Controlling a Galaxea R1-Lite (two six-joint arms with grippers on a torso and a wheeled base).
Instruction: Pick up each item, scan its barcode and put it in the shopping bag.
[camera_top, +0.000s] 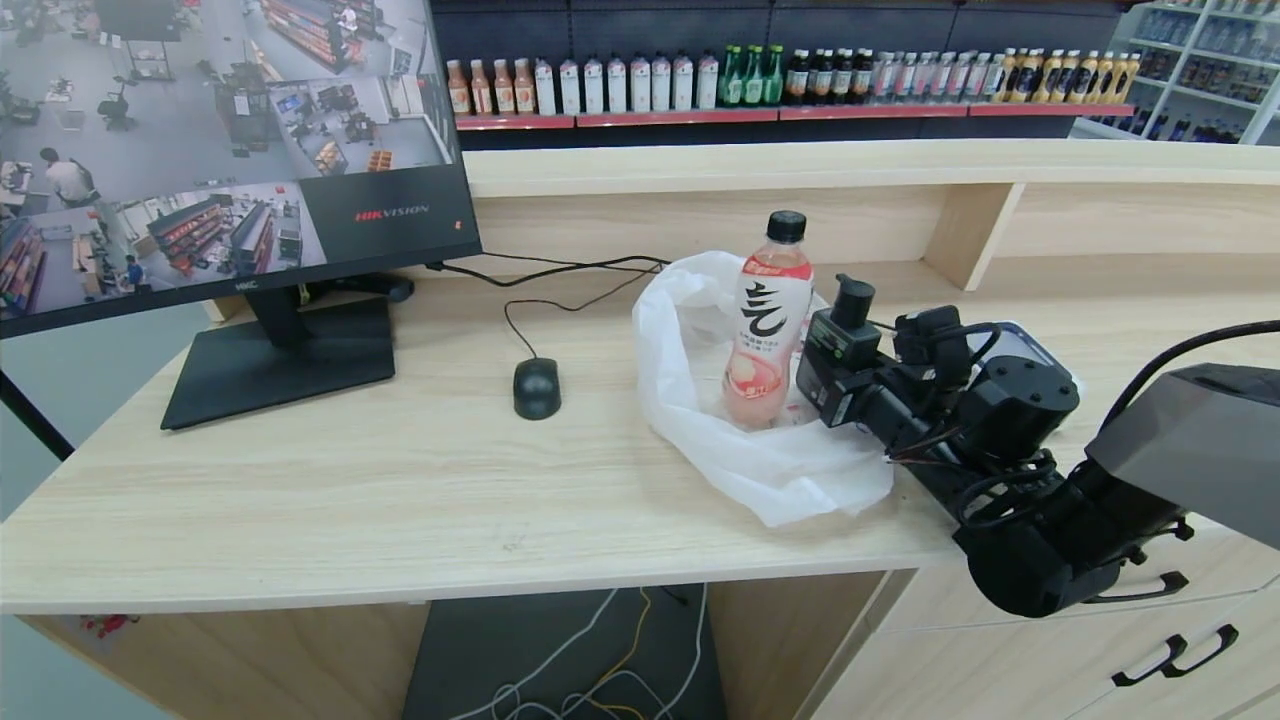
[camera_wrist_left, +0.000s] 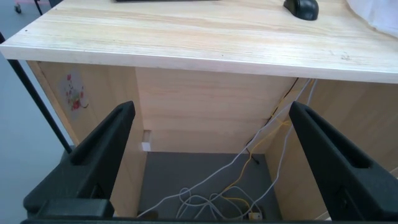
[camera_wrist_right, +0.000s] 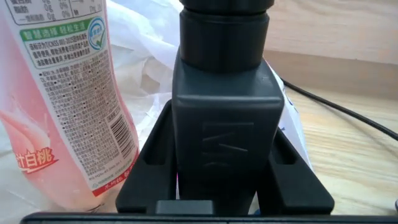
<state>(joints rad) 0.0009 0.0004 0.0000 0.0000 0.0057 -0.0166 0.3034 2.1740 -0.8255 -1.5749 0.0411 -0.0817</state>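
Notably, black bottle hung just beside drink bottle (camera_top: 765, 330).
Near counter (camera_top: 400, 520) edge, bag (camera_top: 700, 440) held bottle upright; right gripper (camera_wrist_right: 222, 168) clamped black bottle; left gripper (camera_wrist_left: 212, 112) gaped empty below.

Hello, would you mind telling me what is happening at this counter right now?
The right gripper is shut on what looks like a black bottle, held beside the pink drink bottle, which stands upright in the open white shopping bag on the counter. The left gripper hangs open, low in front of the counter.
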